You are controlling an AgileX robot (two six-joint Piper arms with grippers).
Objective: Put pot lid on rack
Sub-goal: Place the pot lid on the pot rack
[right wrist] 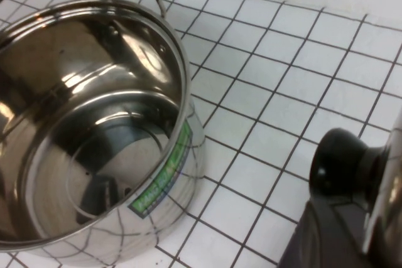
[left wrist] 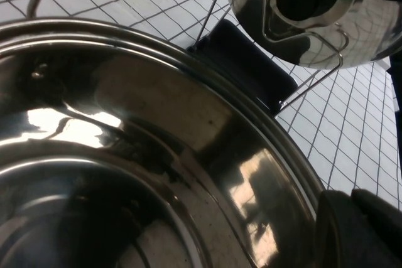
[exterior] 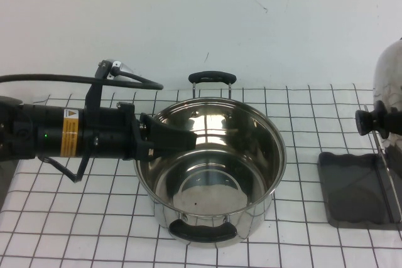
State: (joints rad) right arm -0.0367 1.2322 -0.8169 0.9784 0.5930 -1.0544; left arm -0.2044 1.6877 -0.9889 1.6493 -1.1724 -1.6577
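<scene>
Lid upright over rack, right arm nearest

High view: pot lid stands on edge at three o'clock, knob facing nine, above the rack on the desk. Left pincer reaches over the pot rim at nine o'clock; its opening I cannot tell.

Left wrist view: lid leans within the rack's wire bar, beyond the pot.

Right wrist view: the knob sits close; right pincer itself is unseen, probably nearer.

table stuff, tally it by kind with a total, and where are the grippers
pot: 1
pot lid: 1, upright on the rack
rack: 1
total: 3
left gripper: over the pot's left rim
right gripper: not in view
</scene>
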